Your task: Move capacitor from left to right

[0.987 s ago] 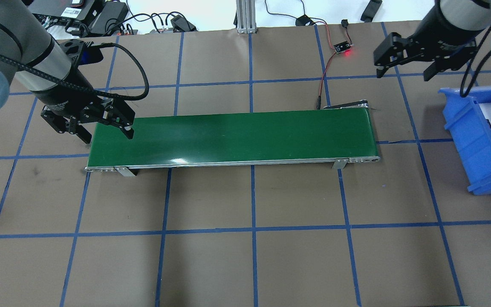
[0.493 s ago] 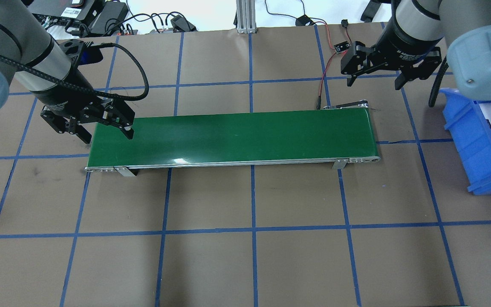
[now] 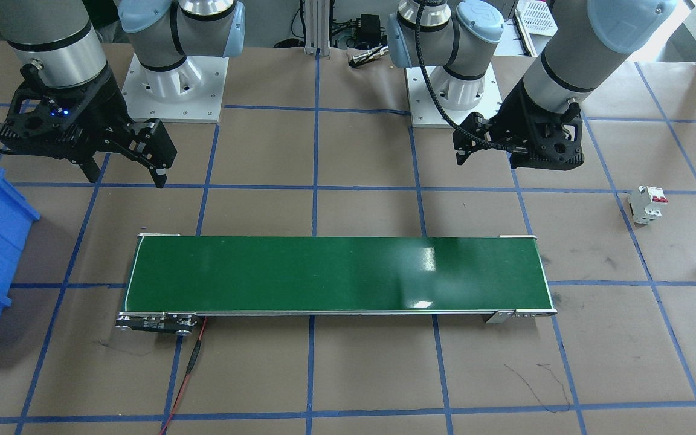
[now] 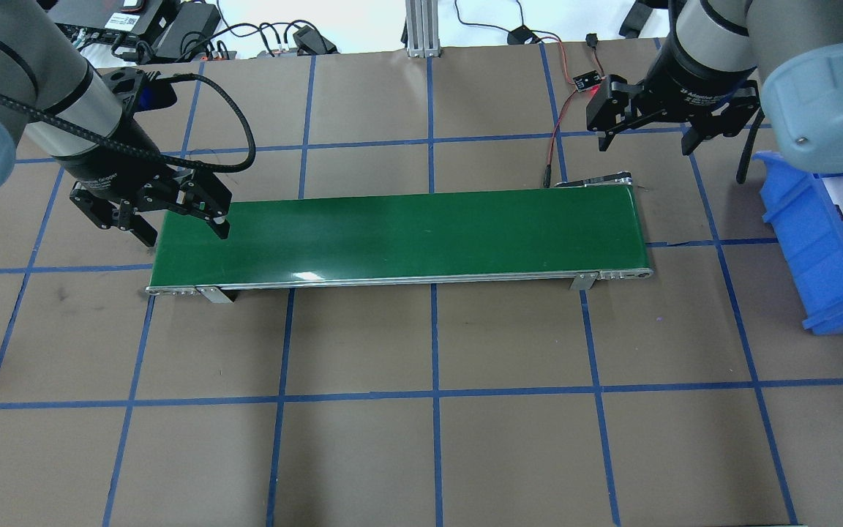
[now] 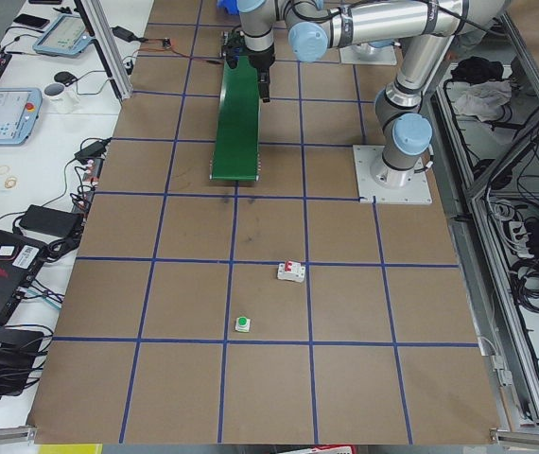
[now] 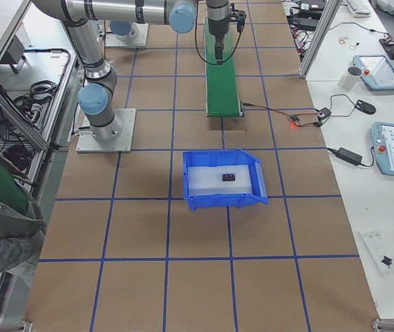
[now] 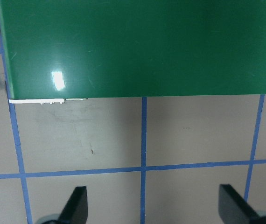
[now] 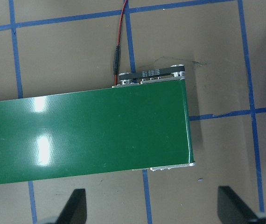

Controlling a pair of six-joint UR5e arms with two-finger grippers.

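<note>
I see the capacitor (image 6: 229,178) only as a small dark speck, too small for detail, in the blue bin (image 6: 224,201) beside my right claw (image 4: 645,146). That claw is wide and empty. My left claw (image 4: 185,234) is wide too.

All six downward-looking views share the conveyor (image 4: 399,234).

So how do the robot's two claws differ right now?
The left gripper hangs by the left end of the green belt; the right gripper hangs by its right end, near the blue bin. The left gripper seems lower: its wrist camera shows the belt far larger than the right gripper's does. Both are open and empty.
</note>
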